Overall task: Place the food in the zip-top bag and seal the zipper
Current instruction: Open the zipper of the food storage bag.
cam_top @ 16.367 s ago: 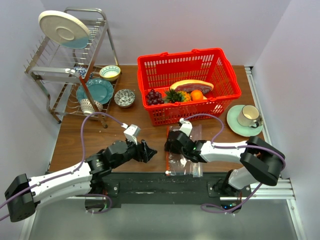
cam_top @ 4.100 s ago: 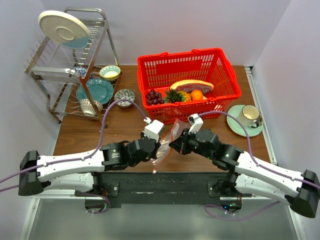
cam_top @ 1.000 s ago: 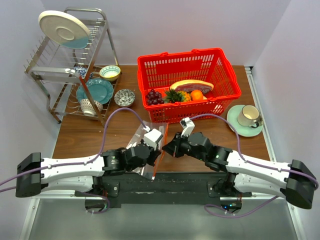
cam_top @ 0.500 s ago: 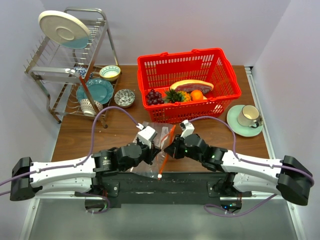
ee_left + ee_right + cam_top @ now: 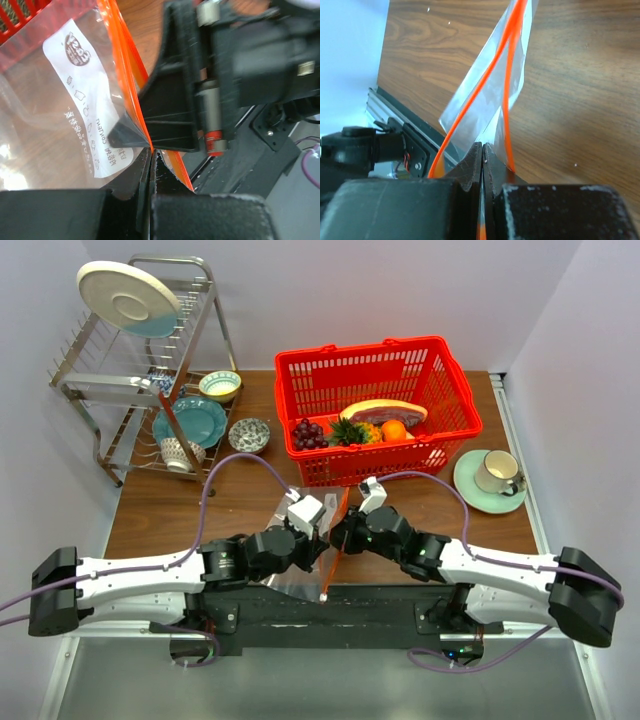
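Probably limp and slippery, the bag (image 5: pixel 75 100) sags — right gripper's shut fingers are in its mouth, and left gripper (image 5: pixel 152 152) pinches its stiffer zipper (image 5: pixel 125 65) (the best hold).

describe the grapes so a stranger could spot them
Find the red plastic mesh basket at the back of the brown wooden table. At its left end lies the dark purple toy grape bunch, beside the yellow-orange toy pineapple; it is the only dark, knobbly cluster there.
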### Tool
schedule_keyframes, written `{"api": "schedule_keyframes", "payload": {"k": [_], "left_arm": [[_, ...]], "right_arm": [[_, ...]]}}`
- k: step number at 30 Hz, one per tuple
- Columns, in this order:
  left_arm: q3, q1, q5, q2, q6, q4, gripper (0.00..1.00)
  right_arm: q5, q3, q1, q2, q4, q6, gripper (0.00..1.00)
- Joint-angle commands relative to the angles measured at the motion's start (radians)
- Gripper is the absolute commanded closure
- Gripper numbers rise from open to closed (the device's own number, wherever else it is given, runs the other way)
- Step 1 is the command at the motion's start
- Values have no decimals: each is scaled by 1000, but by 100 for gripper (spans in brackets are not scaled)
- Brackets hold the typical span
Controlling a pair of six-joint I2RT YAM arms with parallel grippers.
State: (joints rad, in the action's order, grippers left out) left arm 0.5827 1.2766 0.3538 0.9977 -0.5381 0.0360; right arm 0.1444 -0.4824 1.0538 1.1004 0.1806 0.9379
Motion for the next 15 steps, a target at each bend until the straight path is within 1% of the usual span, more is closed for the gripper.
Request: {"api": "schedule_keyframes", "payload": {"k": [1,6,8,9,10,11,15], "left_arm": [[62,-2,-21,-30,1,-71,100],[74,-2,-12,-65,0,-58,100],[75,0,4,-74,0,-39,100],[77,0,10,-83,-3,-39,100],[78,-2,23,-85,-3,2,100],[81,-2,30,-90,-5,13,100],[106,0,50,-113,1,61,100]], "right_arm": [[57,-27,5,47,71,42,100],[64,-19,5,82,86,56,100],[104,-18,8,73,56,87,42],[121,-18,11,58,27,93,6],[135,-19,17,49,7,99,1],[147,-21,20,38,-7,101,1],[104,-13,20,13,19,84,1]]}}
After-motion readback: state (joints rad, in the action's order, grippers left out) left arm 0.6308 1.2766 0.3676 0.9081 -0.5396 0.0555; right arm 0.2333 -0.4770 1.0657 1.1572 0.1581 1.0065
